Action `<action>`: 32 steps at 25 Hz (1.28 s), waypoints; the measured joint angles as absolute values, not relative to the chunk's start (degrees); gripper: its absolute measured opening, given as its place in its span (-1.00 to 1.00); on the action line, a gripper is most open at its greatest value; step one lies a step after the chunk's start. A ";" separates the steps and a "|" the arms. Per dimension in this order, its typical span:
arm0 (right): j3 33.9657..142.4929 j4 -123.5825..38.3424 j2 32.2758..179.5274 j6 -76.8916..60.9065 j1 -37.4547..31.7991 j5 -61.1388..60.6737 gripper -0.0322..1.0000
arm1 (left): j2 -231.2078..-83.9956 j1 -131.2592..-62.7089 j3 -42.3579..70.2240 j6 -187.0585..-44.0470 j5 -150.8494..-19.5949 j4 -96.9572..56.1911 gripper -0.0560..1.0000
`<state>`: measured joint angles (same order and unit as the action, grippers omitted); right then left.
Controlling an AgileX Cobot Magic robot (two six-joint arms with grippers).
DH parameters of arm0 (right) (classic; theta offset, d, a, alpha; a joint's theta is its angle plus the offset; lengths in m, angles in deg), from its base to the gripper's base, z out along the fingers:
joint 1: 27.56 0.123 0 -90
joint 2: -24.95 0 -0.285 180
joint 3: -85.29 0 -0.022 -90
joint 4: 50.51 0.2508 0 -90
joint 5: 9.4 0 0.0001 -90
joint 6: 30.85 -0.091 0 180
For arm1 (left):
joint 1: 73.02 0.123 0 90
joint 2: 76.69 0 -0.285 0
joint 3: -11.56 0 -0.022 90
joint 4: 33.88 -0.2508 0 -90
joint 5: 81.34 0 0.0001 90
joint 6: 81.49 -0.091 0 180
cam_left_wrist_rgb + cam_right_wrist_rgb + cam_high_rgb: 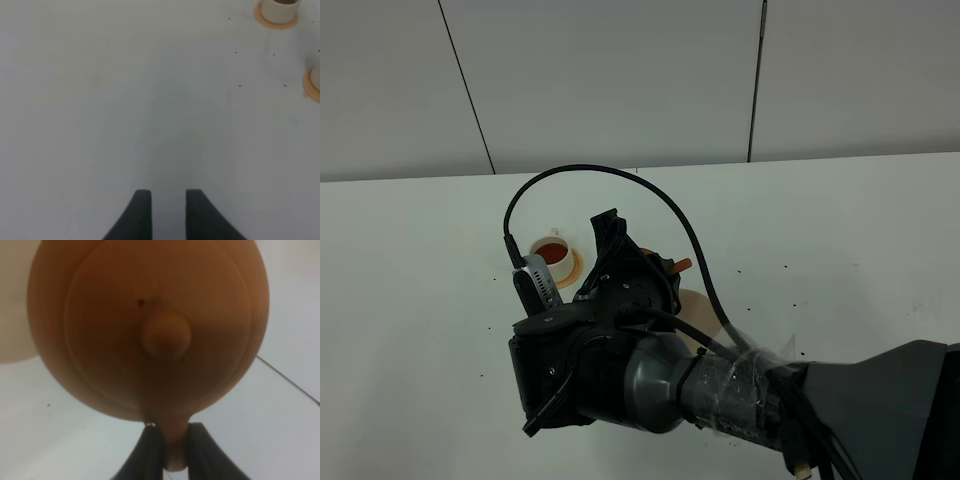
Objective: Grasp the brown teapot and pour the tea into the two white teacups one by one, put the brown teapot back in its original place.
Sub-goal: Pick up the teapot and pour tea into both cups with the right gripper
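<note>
**At centre frame: right gripper clamping the brown teapot**

Across the lower half of the exterior high view, the right arm is reaching from the lower right corner toward the centre. The right gripper is sitting at mid-frame and is covering most of the brown teapot; only a reddish-brown sliver is showing at the gripper's right side.

Just below that sliver, part of the beige saucer is showing. Whether the teapot's base is touching it cannot be told.

To the upper left of the gripper, 1 white teacup is standing upright on an orange coaster and is holding dark red tea. The arm is hiding the area where a 2nd cup could stand in this view.

The right wrist view is looking onto the teapot's lid and knob. The 2 dark fingers of the right gripper are pressing against both sides of the straight handle, so this gripper is holding the teapot.

The left wrist view is showing the left gripper hanging over the bare white table. Its 2 fingers are standing apart with nothing between them. Both teacups, the first and the second, are sitting on their coasters well away from this gripper.
</note>
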<state>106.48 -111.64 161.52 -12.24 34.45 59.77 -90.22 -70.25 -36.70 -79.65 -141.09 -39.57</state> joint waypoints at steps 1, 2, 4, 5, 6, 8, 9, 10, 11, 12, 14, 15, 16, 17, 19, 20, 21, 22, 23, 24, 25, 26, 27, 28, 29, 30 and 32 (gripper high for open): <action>106.48 -111.64 161.52 -12.24 34.45 59.77 -0.75 | -90.22 -70.25 -36.70 -79.65 -141.09 -39.57 -0.44; 106.48 -111.64 161.52 -12.24 34.45 59.77 -0.75 | -90.22 -70.25 -36.70 -79.65 -141.09 -39.57 -0.44; 106.48 -111.64 161.52 -12.24 34.45 59.77 -0.75 | -90.22 -70.25 -36.70 -79.65 -141.09 -39.57 -0.44; 106.48 -111.64 161.52 -12.24 34.45 59.77 -0.75 | -90.22 -70.25 -36.70 -79.65 -141.09 -39.57 -0.44; 106.48 -111.64 161.52 -12.24 34.45 59.77 -0.75 | -90.22 -70.25 -36.70 -79.65 -141.09 -39.57 -0.44; 106.48 -111.64 161.52 -12.30 34.45 59.77 -0.75 | -90.22 -70.25 -36.70 -79.65 -141.09 -39.57 -0.44; 106.48 -111.64 161.52 -12.30 34.45 59.77 -0.75 | -90.22 -70.25 -36.70 -79.65 -141.09 -39.57 -0.44; 106.48 -111.64 161.52 -12.30 34.45 59.77 -0.75 | -90.22 -70.25 -36.70 -79.65 -141.09 -39.57 -0.44; 106.48 -111.64 161.52 -12.30 34.45 59.77 -0.75 | -90.22 -70.25 -36.70 -79.65 -141.09 -39.57 -0.44; 106.48 -111.64 161.52 -12.30 34.45 59.77 -0.75 | -90.22 -70.25 -36.70 -79.65 -141.09 -39.57 -0.44; 106.48 -111.64 161.52 -12.30 34.45 59.77 -0.75 | -90.22 -70.25 -36.70 -79.65 -141.09 -39.57 -0.44; 106.48 -111.64 161.52 -12.30 34.45 59.77 -0.75 | -90.22 -70.25 -36.70 -79.65 -141.09 -39.57 -0.44; 106.48 -111.59 161.52 -12.30 34.45 59.77 -0.75 | -90.22 -70.25 -36.70 -79.65 -141.09 -39.57 -0.44; 106.48 -111.45 161.52 -12.30 34.45 59.77 -0.75 | -90.22 -70.25 -36.70 -79.65 -141.09 -39.57 -0.44; 106.48 -110.96 161.52 -12.30 34.45 59.77 -0.75 | -90.22 -70.25 -36.70 -79.65 -141.09 -39.57 -0.44; 106.48 -110.67 161.52 -12.30 34.45 59.77 -0.75 | -90.22 -70.25 -36.70 -79.65 -141.09 -39.57 -0.44; 106.48 -110.59 161.52 -12.30 34.45 59.77 -0.75 | -90.22 -70.25 -36.70 -79.65 -141.09 -39.57 -0.44; 106.48 -110.54 161.52 -12.30 34.45 59.77 -0.75 | -90.22 -70.25 -36.70 -79.65 -141.09 -39.57 -0.44; 106.48 -110.54 161.52 -12.34 34.45 59.77 -0.75 | -90.22 -70.25 -36.70 -79.65 -141.09 -39.57 -0.44; 106.48 -110.54 161.52 -12.36 34.45 59.77 -0.75 | -90.22 -70.25 -36.70 -79.65 -141.09 -39.57 -0.44; 106.48 -110.54 161.52 -12.41 34.45 59.77 -0.75 | -90.22 -70.25 -36.70 -79.65 -141.09 -39.57 -0.44; 106.48 -110.54 161.52 -12.41 34.45 59.77 -0.75 | -90.22 -70.25 -36.70 -79.65 -141.09 -39.57 -0.44; 106.48 -110.54 161.52 -12.41 34.50 59.77 -0.75 | -90.22 -70.25 -36.70 -79.65 -141.09 -39.57 -0.44; 106.48 -110.54 161.52 -12.41 34.50 59.77 -0.75 | -90.22 -70.25 -36.70 -79.65 -141.09 -39.57 -0.44; 106.28 -110.61 161.52 -12.41 34.50 59.77 -0.75 | -90.22 -70.25 -36.70 -79.65 -141.09 -39.57 -0.44; 105.96 -110.74 161.52 -12.41 34.50 59.71 -0.75 | -90.22 -70.25 -36.70 -79.65 -141.09 -39.57 -0.44; 104.83 -110.74 161.52 -12.80 34.63 59.71 -0.75 | -90.22 -70.25 -36.70 -79.65 -141.09 -39.57 -0.44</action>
<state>104.83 -110.74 161.52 -12.80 34.63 59.71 -90.22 -70.25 -36.70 -79.65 -141.09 -39.57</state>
